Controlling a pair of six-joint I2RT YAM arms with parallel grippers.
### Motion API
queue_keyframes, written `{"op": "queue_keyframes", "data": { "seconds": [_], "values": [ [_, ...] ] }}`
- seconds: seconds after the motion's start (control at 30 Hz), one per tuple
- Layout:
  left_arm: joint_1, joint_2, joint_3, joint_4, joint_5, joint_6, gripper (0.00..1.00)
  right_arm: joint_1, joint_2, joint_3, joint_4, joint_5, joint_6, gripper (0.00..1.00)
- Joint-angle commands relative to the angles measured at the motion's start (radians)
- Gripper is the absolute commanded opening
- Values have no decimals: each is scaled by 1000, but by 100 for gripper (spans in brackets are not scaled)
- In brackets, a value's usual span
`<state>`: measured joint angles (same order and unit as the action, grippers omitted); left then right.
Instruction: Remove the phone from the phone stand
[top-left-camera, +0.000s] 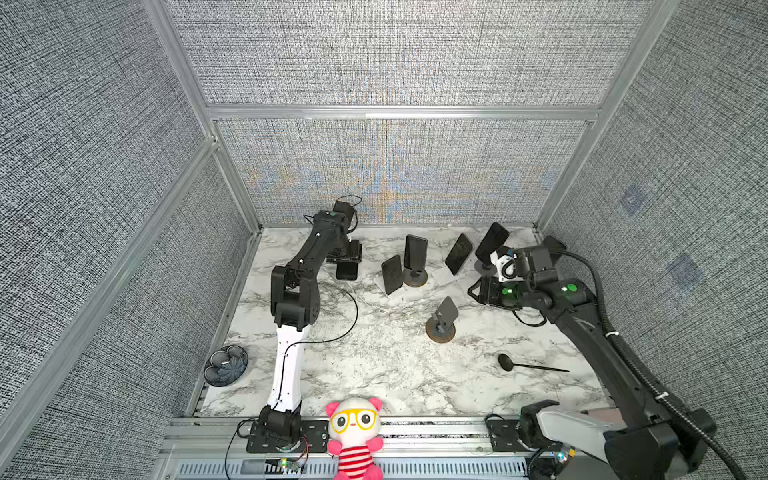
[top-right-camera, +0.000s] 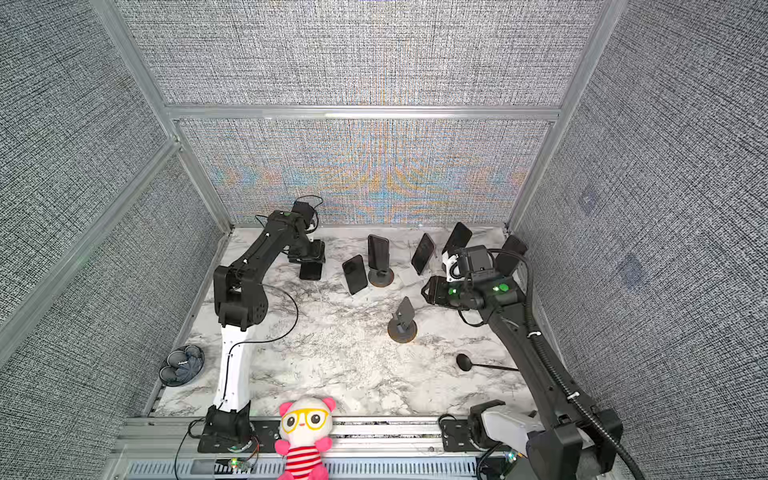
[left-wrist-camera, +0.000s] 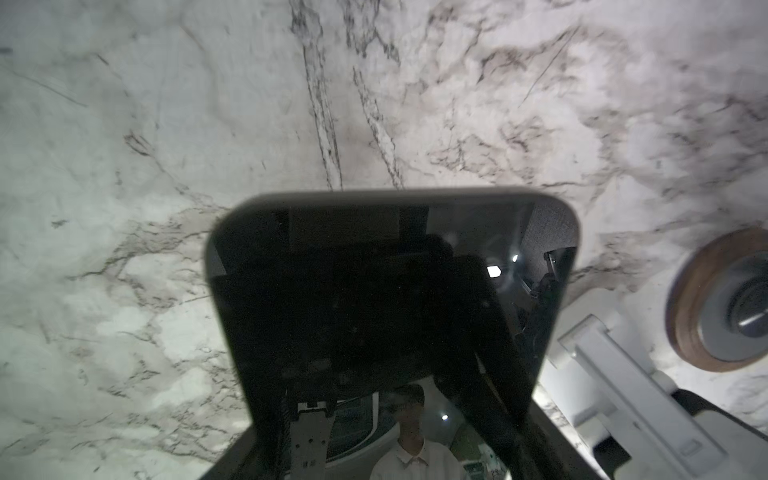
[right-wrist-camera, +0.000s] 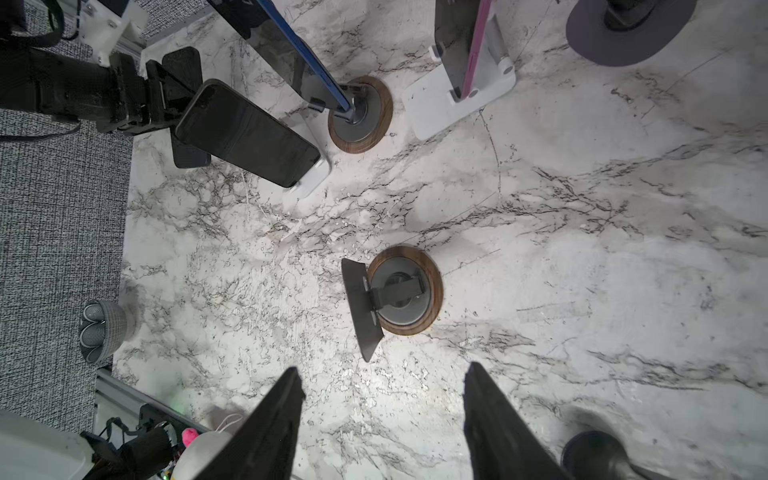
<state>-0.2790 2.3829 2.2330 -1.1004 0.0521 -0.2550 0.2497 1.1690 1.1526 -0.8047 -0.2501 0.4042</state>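
A: Starting left of the empty stand (top-left-camera: 441, 322): is the phone off?
B: Yes. The left gripper (top-left-camera: 345, 258) is clamped across the phone (left-wrist-camera: 390, 299), well left of that stand and farther back, clear of any holder. Whether it touches the table (top-left-camera: 374, 374), I can't tell.
A: And right of the stand?
B: The right gripper (right-wrist-camera: 384, 368) hangs near it, jaws apart, holding nothing.
A: What's left?
B: I'd judge the lift done; only setting the phone down and letting go remains.
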Motion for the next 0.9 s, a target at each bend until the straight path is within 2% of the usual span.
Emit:
{"op": "queue_keyframes", "data": {
  "seconds": [0.0,0.17,0.37,0.67,0.87],
  "values": [
    [-5,-14,-44,65,11,-12,0,-3,1,-14,7,13,4,58],
    [-5,22,-52,89,32,-15,0,-3,34,-9,9,-20,2,58],
    [-5,88,7,63,44,-13,0,-3,27,-14,22,-13,8,58],
    [-6,139,28,74,120,-7,0,-3,-4,-25,31,4,-5,58],
    [-6,169,32,73,130,-12,16,-3,-8,-31,38,6,-4,58]
  ]
}}
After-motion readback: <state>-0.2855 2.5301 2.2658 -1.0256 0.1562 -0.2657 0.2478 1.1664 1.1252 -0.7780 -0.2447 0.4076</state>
